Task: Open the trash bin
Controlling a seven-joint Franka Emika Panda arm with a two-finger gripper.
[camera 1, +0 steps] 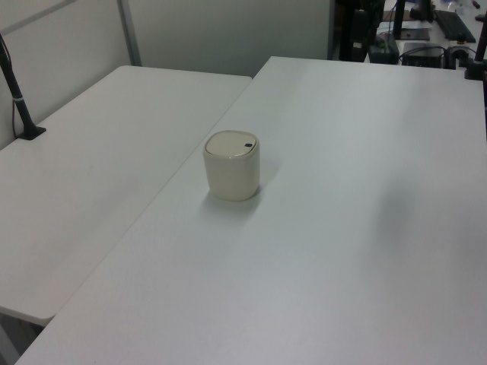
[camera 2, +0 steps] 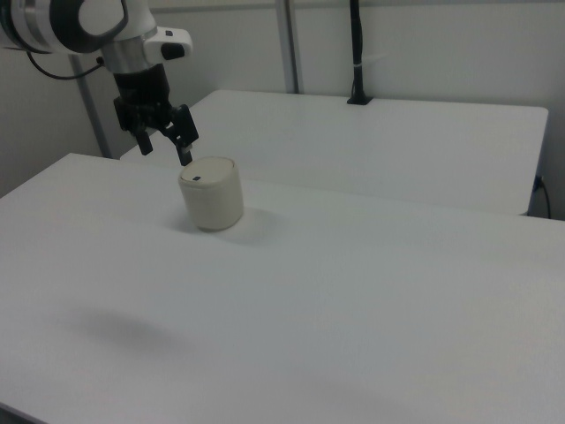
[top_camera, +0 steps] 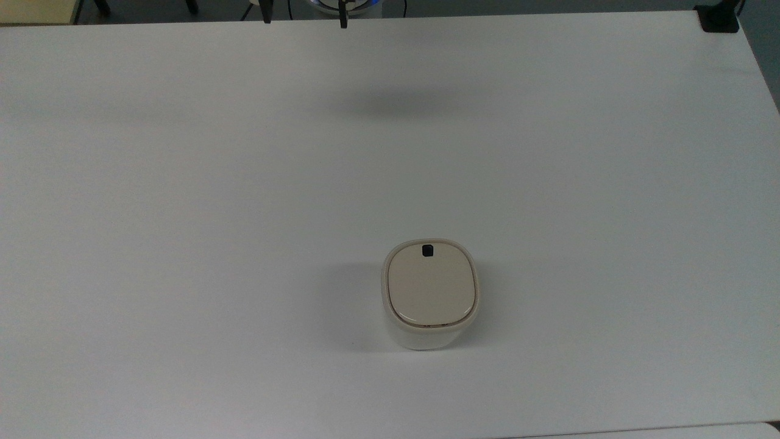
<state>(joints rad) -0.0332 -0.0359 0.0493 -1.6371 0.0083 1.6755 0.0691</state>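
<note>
- Table [top_camera: 183, 183]: a wide white top; in the left view a second white table [camera 1: 91, 175] stands against it at 9 o'clock.
- Arm [camera 2: 79, 22]: white, high in the right view at 10 o'clock.
- Bin [top_camera: 430, 294]: upright on the table, at 5 o'clock from the top view's centre, lid [top_camera: 431, 285] shut, black button [top_camera: 427, 250] at the lid's 12 o'clock edge.
- Gripper [camera 2: 164, 146]: black fingers spread apart, holding nothing, in the air well above the table.

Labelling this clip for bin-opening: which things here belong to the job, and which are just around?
Job:
- trash bin, shut
- its lid
- black button on the lid
- gripper, open, in the air

Just around:
- white table the bin stands on
- second table alongside
- black post clamped to it
</note>
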